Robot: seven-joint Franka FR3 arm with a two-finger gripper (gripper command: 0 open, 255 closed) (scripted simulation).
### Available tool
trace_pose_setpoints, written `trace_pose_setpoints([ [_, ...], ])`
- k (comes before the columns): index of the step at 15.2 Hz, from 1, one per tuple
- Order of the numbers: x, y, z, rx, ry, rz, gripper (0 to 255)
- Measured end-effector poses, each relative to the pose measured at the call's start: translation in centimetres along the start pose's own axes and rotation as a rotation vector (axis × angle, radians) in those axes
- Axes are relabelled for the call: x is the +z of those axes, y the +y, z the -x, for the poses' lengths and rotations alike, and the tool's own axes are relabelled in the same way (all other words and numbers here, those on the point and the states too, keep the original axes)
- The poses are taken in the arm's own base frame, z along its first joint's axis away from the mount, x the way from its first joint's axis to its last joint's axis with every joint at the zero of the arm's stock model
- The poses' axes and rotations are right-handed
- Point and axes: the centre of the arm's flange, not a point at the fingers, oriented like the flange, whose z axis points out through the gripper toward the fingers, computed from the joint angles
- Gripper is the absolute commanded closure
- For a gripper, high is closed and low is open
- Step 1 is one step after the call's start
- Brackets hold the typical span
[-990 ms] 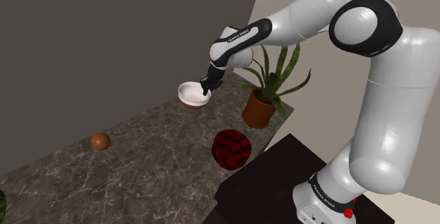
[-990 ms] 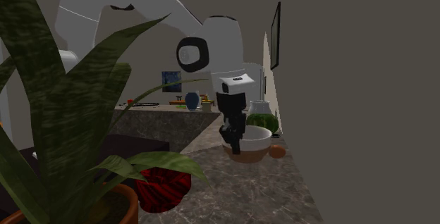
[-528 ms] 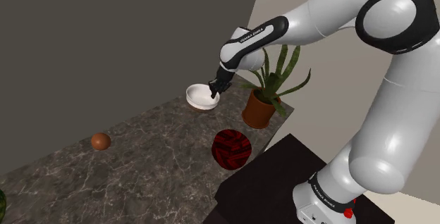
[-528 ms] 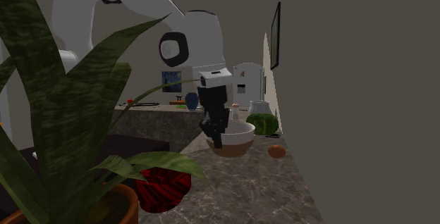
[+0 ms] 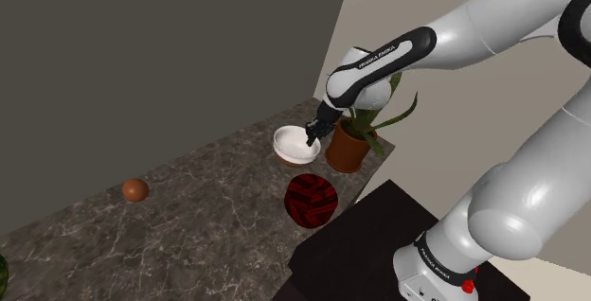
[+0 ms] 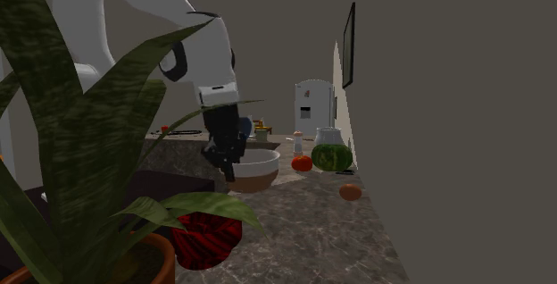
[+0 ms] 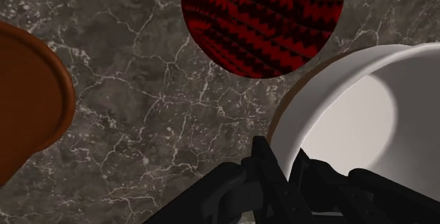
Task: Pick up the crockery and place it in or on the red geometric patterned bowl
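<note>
- Presently the gripper (image 7: 285,170) pinches the white bowl (image 7: 352,117) by its rim, one finger inside and one outside; judged to leave the underside free for setting down.
- White bowl hangs near the red patterned bowl (image 7: 264,18), higher than it, not yet over it.
- Mouth faces up, roughly level; round, so no long axis.

Home kitchen w/ stone counter (image 5: 204,204), fridge (image 6: 312,111), plant (image 5: 365,110).

Arm (image 5: 455,42) stretched out, claw (image 5: 312,139) angled down, pinching white bowl (image 5: 288,144) rim.
</note>
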Motion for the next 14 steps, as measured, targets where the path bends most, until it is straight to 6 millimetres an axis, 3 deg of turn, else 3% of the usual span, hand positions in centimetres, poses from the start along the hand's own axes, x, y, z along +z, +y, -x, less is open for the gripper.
trace_pose_setpoints([
  [8,-1.9,3.5,9.9,0.000,0.000,0.000,255],
  [14,0.4,4.2,11.4,-0.001,0.000,-0.001,255],
])
